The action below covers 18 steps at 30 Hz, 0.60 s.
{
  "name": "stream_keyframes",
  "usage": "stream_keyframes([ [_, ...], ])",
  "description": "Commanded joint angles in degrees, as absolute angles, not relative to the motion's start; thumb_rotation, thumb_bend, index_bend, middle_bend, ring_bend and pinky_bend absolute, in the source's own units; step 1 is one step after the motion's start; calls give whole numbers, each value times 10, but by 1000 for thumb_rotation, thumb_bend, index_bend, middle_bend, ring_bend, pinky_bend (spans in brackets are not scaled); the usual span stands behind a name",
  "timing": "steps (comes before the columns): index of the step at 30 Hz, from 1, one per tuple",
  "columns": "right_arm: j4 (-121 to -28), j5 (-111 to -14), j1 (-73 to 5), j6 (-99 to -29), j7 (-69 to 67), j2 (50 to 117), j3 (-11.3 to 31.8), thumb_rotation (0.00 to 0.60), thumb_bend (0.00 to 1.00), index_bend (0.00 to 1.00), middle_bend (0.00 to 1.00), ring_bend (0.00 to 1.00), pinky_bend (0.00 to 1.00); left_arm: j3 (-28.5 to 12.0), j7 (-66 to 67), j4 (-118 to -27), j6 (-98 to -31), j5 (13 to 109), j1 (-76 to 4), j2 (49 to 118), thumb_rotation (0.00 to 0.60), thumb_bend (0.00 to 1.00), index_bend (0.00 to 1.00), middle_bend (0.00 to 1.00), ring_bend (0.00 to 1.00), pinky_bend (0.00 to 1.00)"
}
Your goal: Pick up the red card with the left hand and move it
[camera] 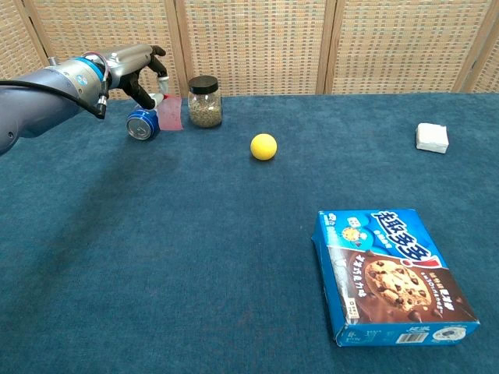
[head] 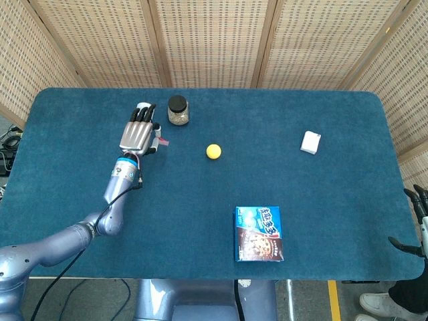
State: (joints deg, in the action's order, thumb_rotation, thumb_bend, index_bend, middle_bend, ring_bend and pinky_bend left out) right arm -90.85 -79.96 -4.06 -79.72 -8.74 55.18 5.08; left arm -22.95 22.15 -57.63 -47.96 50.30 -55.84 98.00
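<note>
My left hand (head: 137, 134) is raised above the far left of the blue table (head: 80, 194), over the blue can (camera: 143, 125). It pinches the red card (camera: 172, 114) by its top edge, and the card hangs in the air just left of the glass jar (camera: 204, 101). From the head view only a sliver of the red card (head: 162, 141) shows beside the hand. My right hand (head: 418, 224) sits off the table's near right corner with its fingers apart and nothing in them.
A yellow ball (head: 213, 151) lies mid-table. A blue cookie box (head: 258, 233) sits near the front edge and a small white box (head: 310, 142) lies far right. Wicker screens stand behind the table.
</note>
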Motion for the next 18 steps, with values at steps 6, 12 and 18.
stream_keyframes([
  [6,-913,-809,-39,-802,-84,551,48,600,0,65,0,0,0,-197,132,-801,-476,573,-505,881,600,513,702,0,0,0],
  [12,-916,-815,-36,-809,-83,551,45,600,0,65,0,0,0,-178,74,-932,-445,592,-479,814,600,514,706,0,0,0],
  [18,-919,-823,-31,-820,-85,548,43,600,0,65,0,0,0,-155,46,-1036,-413,604,-467,751,600,515,707,0,0,0],
])
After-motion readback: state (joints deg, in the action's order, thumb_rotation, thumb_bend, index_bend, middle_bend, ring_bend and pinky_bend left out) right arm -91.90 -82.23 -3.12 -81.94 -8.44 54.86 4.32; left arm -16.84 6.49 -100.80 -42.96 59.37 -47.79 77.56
